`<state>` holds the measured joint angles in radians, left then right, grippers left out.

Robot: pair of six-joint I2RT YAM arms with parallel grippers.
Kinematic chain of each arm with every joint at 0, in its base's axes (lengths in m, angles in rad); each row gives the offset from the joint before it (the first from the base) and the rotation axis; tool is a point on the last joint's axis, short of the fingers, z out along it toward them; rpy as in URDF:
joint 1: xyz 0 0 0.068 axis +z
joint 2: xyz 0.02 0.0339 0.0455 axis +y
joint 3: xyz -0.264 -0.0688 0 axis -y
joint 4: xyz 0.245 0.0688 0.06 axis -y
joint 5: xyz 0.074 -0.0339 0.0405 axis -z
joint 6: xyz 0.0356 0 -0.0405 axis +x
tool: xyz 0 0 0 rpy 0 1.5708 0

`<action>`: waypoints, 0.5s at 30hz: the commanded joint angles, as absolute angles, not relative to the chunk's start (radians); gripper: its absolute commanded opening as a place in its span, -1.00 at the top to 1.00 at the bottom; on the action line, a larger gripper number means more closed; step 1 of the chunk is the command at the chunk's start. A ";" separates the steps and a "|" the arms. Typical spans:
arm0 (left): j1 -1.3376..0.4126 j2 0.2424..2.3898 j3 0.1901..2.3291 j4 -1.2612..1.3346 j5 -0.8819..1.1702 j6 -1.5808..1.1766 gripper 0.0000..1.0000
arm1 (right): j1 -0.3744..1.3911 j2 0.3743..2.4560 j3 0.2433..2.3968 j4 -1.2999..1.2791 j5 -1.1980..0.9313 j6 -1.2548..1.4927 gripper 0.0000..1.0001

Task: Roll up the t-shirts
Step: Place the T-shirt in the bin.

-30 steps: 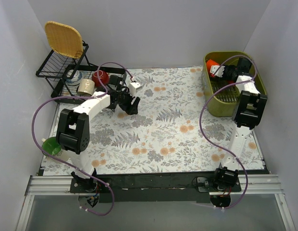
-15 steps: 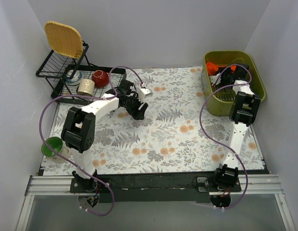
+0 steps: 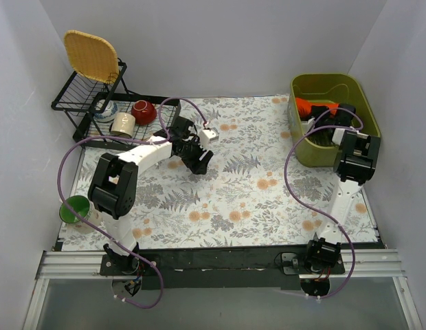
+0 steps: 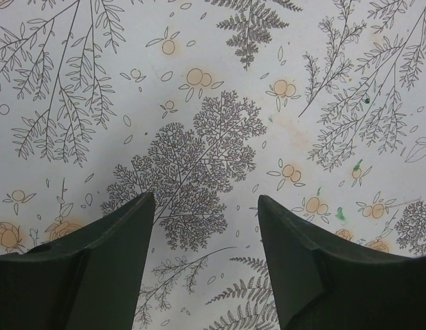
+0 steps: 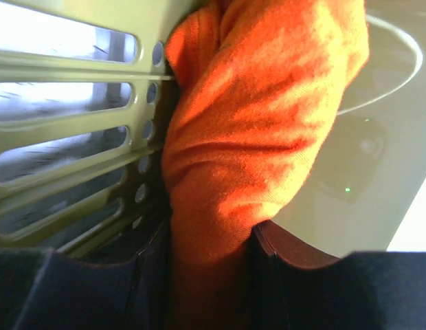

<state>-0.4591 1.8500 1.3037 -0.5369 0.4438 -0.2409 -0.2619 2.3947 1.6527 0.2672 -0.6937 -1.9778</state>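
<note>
**Fetching stage, before any rolling.** The shirt point(image 3: 310, 105) lies bunched inside the bin point(image 3: 367, 110) at the far right of the bench point(image 3: 254, 199), near the bin's left wall. None of it is on the bench yet. The right jaws reach into the bin and are closed part-way on a thick fold of the shirt, which fills the gap between them beside the slotted bin wall. The left jaws hang over bare patterned bench left of centre, moderately open and holding nothing.

**Step in hand, as judged.** The shirt is being gripped inside the bin so that it can be spread flat. The next move calls for a rise high enough for the trailing cloth to clear the rim. A carry toward the middle of the bench should follow, where the left jaws could take a second edge. Thin fabric may snag on the wall slots or slip from a single pinch.

**Against the view one second earlier.** The right wrist has drawn nearer within the bin, and the orange cloth now shows lower along the left wall rather than at the far corner. The left jaws have shifted rightward toward the centre.
</note>
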 commanded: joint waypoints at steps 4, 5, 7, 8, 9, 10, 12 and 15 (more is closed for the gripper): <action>-0.457 1.766 1.273 -0.496 0.469 -0.242 -0.21 | -0.272 2.237 1.502 0.373 -0.683 -2.036 -0.16; -0.457 1.764 1.269 -0.492 0.474 -0.242 -0.21 | -0.272 2.232 1.499 0.376 -0.683 -2.022 -0.48; -0.457 1.760 1.259 -0.480 0.482 -0.244 -0.20 | -0.272 2.223 1.496 0.374 -0.667 -2.011 -0.53; -0.457 1.758 1.255 -0.477 0.482 -0.245 -0.20 | -0.272 2.221 1.496 0.374 -0.664 -2.005 -0.54; -0.457 1.756 1.253 -0.474 0.483 -0.247 -0.21 | -0.272 2.217 1.494 0.374 -0.663 -1.997 -0.54; -0.457 1.755 1.250 -0.474 0.483 -0.247 -0.20 | -0.272 2.207 1.497 0.374 -0.660 -1.990 -0.55; -0.457 1.744 1.247 -0.471 0.483 -0.249 -0.20 | -0.272 2.200 1.509 0.358 -0.657 -1.941 -0.58; -0.457 1.735 1.243 -0.471 0.483 -0.250 -0.21 | -0.272 2.184 1.572 0.240 -0.649 -1.901 -0.97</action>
<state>-0.4595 1.8137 1.2510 -0.4904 0.4591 -0.2443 -0.2680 2.2688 1.5040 0.2890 -0.6659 -1.9560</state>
